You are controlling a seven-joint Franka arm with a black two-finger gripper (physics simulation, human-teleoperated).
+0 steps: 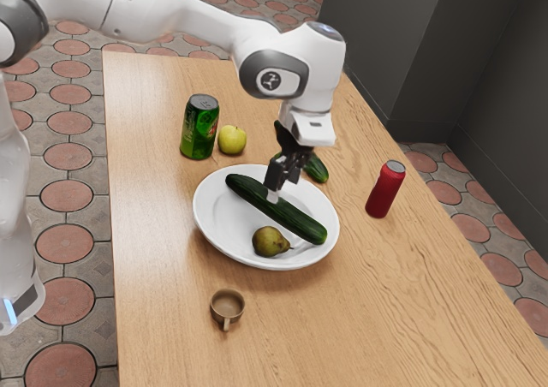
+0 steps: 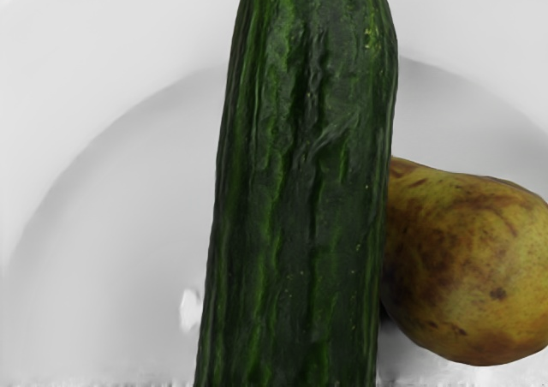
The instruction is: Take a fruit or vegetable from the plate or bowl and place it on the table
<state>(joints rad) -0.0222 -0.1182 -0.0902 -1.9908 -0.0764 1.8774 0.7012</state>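
The end effector (image 1: pixel 281 188) is down over the plate (image 1: pixel 210 220), at the middle part of the long cucumber (image 1: pixel 300 222); whether it stands wide, narrow or closed on the cucumber, I cannot tell. The long cucumber lies across the plate, its ends near opposite parts of the rim. Its skin is dark green, lengthwise ridged and wrinkled, with brighter green streaks and a few pale specks. Beside it on the plate is a pear (image 1: pixel 270 241), yellow-green with brown mottling.

Beyond the plate, a second cucumber (image 1: pixel 316 169) is partly hidden behind the end effector. Past the plate toward the exterior view's upper left stand a green can (image 1: pixel 199 128) and, just beside it, a yellow-green apple (image 1: pixel 232 139). A red can (image 1: pixel 385 189) stands to the plate's right in the exterior view. A brown cup (image 1: pixel 227 305) sits on the bench (image 1: pixel 163 276) below the plate in that view.
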